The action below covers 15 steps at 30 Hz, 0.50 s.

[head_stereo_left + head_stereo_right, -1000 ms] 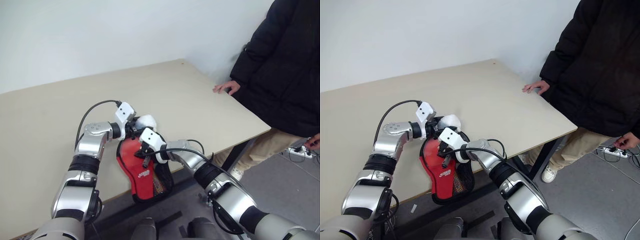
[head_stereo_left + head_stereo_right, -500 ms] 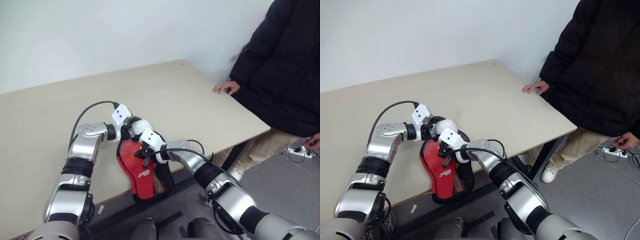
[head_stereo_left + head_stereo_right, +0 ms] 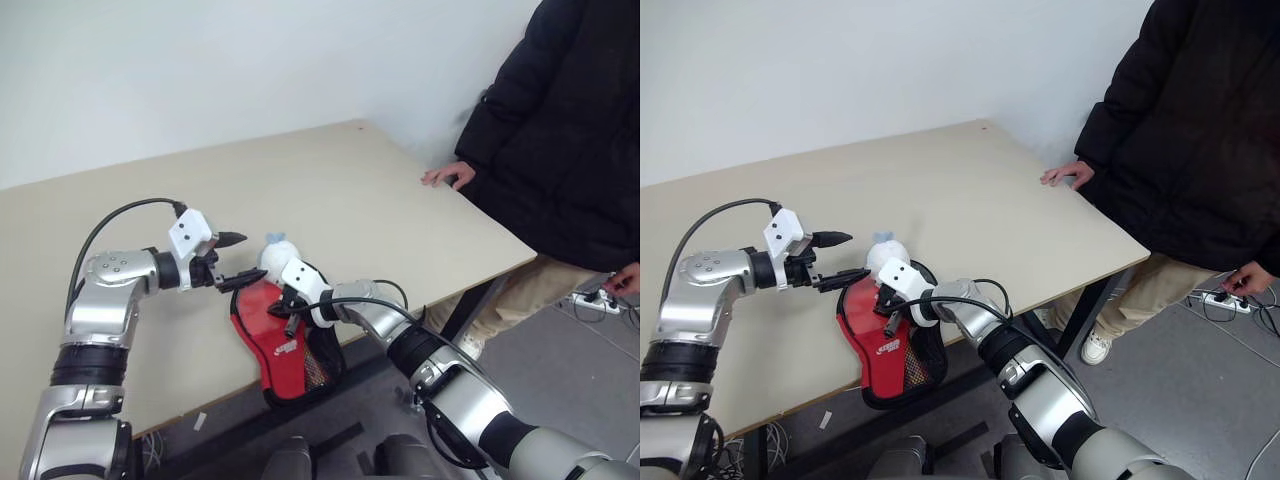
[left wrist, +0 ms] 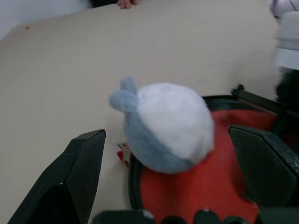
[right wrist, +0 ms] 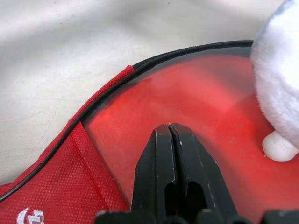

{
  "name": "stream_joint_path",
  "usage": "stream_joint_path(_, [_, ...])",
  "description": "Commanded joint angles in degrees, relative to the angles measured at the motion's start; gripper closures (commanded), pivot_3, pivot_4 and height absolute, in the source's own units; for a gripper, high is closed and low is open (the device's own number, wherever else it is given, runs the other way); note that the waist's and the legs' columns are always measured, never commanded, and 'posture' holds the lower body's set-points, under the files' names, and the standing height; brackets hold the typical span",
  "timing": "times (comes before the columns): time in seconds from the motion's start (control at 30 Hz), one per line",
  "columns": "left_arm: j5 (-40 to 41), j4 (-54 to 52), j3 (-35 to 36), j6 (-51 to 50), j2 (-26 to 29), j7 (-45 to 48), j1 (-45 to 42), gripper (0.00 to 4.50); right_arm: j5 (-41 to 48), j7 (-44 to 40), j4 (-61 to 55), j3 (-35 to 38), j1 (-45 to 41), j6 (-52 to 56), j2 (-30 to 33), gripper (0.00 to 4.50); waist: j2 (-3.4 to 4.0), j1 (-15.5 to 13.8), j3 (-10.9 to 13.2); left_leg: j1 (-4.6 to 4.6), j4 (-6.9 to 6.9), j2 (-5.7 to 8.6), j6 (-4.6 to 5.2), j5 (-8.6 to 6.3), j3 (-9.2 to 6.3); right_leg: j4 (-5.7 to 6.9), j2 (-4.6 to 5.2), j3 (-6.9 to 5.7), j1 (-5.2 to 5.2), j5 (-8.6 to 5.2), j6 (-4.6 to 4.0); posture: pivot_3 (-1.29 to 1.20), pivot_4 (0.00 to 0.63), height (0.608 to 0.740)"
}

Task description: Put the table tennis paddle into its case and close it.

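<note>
The table tennis paddle lies near the table's front edge. Its red face shows at the top of the case, and the handle is hidden inside. The case is a soft pouch with black edging, a red panel with a white logo and mesh. A whitish-grey soft ball rests on the paddle's far rim. My left gripper hangs open just left of the ball, apart from it. My right gripper is shut, with its tips over the red face beside the ball.
A person in a black coat stands at the table's right side, one hand on the edge. The pale table stretches bare beyond the case. A power strip lies on the floor at the right.
My left gripper has let go of the ball, opened wide and drawn back to the left. The ball stays on the paddle. The right gripper has not moved.
</note>
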<state>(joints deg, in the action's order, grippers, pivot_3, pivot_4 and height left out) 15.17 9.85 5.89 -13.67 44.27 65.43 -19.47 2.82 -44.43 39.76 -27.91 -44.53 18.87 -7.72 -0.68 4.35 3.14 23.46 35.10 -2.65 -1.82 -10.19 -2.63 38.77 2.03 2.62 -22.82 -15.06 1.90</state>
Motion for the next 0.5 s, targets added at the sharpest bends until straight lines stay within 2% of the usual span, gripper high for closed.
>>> stream_joint_path(0.03, [3.08, -7.27, 2.88, -2.01, 0.02, -2.02, 4.37, 0.02, -0.21, -0.79, 0.40, -0.64, 0.03, 2.08, -5.19, 4.50, 0.00, -0.02, 0.00, 0.00, 0.00, 0.00, 0.00, 0.00, 0.00, 0.00, 0.00, 0.00, 0.00, 0.00, 0.00, 0.00, 0.000, 0.740])
stream_joint_path(0.27, [5.12, -13.54, 5.19, -2.66, -4.09, -8.58, 12.86, 0.02, -0.23, -2.59, -4.32, -1.18, 1.15, 4.28, -2.62, 4.50, 0.00, 0.02, 0.00, 0.00, 0.01, -0.06, 0.00, 0.00, 0.03, 0.01, -0.02, 0.00, -0.04, -0.02, -0.14, 0.00, 0.000, 0.740])
stream_joint_path(0.37, [4.25, -15.28, 4.98, -1.15, -6.31, -11.22, 16.16, 0.00, -0.08, -4.07, -7.53, -1.58, 1.92, 4.86, -0.96, 4.04, 0.00, 0.02, 0.00, 0.01, 0.00, -0.09, 0.00, 0.00, 0.03, 0.01, -0.06, 0.00, -0.07, -0.02, -0.15, 0.00, 0.000, 0.740])
stream_joint_path(0.5, [3.01, -16.22, 4.55, 0.86, -8.32, -13.98, 19.43, 0.00, 0.00, -6.35, -13.22, -1.45, 3.03, 6.54, 1.81, 3.00, -0.01, -0.08, 0.00, 0.10, -0.01, -0.09, -0.01, 0.00, 0.05, 0.00, -0.07, 0.01, -0.18, -0.01, -0.14, 0.00, 0.000, 0.740])
